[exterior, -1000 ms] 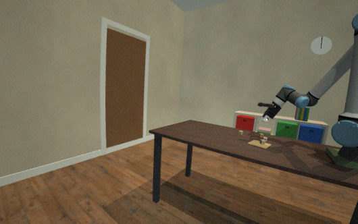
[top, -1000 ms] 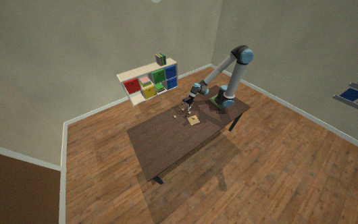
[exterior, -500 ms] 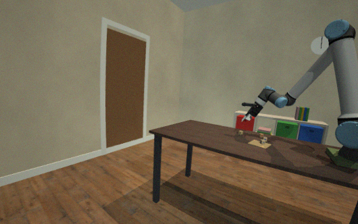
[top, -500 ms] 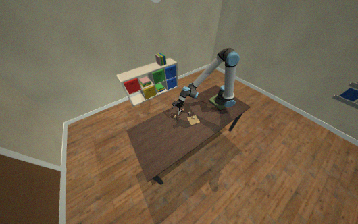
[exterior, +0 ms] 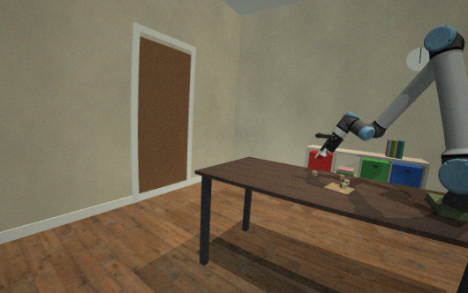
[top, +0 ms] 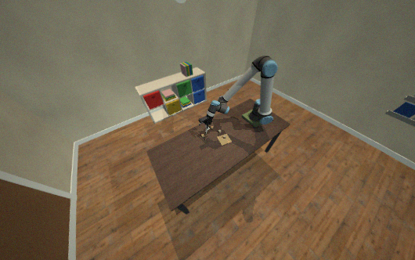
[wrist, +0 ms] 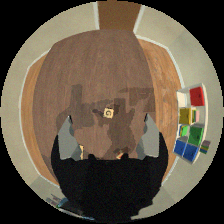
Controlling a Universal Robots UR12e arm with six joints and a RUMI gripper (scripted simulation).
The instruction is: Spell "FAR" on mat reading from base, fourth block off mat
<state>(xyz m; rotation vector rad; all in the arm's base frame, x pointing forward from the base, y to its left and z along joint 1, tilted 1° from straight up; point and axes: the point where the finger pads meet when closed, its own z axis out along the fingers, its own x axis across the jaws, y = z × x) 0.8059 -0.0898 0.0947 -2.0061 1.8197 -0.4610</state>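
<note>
Top view: The robot arm (top: pixel 239 84) (exterior: pixel 406 98) stands on a green base plate (top: pixel 247 117) (exterior: pixel 434 203) at one end of the brown table (top: pixel 176 166) (exterior: pixel 265 176) (wrist: pixel 100 60). The gripper (top: pixel 207 131) (exterior: pixel 320 154) (wrist: pixel 107 115) is over the table, near the lone block (top: pixel 203 135) (exterior: pixel 314 173) (wrist: pixel 108 113). A second block (top: pixel 211 127) (exterior: pixel 342 176) and a third block (top: pixel 219 131) (exterior: pixel 346 181) lie off the mat (top: pixel 227 142) (exterior: pixel 334 188). The fourth block (top: pixel 224 137) (exterior: pixel 343 185) is on the mat. A cube shelf (top: pixel 168 81) (exterior: pixel 371 154) is located beyond the table. The letters are too small to read.

Exterior view: The gripper is above the tabletop, its fingertips clear of the lone block. That block sits well apart from the other three, which are grouped at or near the mat. Three blocks are off the mat; no row is formed on it.

Wrist view: The two fingers are wide apart, with nothing clamped between them. The lone block lies on the table, centred in the gap as seen from this camera. Its top face shows a letter that appears to be G. Beside the dark gripper body, small pale pieces are partly hidden and cannot be identified.
</note>
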